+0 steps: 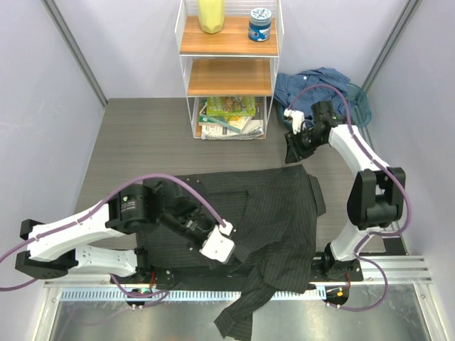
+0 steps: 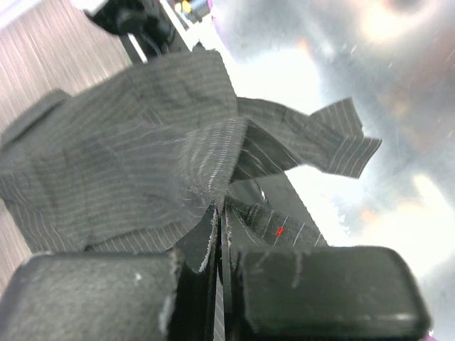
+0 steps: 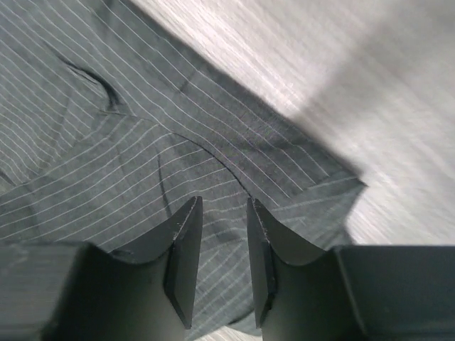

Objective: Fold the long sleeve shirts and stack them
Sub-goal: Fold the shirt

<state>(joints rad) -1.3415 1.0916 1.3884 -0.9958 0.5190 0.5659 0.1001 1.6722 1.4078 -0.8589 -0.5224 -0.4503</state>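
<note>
The near shirt (image 1: 277, 202) lies spread across the table (image 1: 142, 142) at lower centre of the top view, one sleeve (image 1: 238, 312) trailing over the bottom edge. The left gripper (image 1: 238, 253) sits on its lower middle. The right gripper (image 1: 293, 153) hangs at its upper-right corner, perhaps just clear. The far shirt (image 1: 313, 82) lies at upper right, right of the shelf (image 1: 229, 77).

We see a dark charcoal cloth shirt (image 1: 270, 206) with thin pale pinstripes and a crumpled blue cloth shirt (image 1: 313, 84) with a fine pattern. The flat table top (image 1: 142, 135) is grey wood grain. The white wire shelf (image 1: 229, 71) has tan wooden boards, a yellow container (image 1: 211, 14) and a blue-lidded jar (image 1: 260, 25). The left arm (image 1: 71, 238) and right arm (image 1: 355, 149) are white and black, with purple cables (image 1: 178, 180).
</note>
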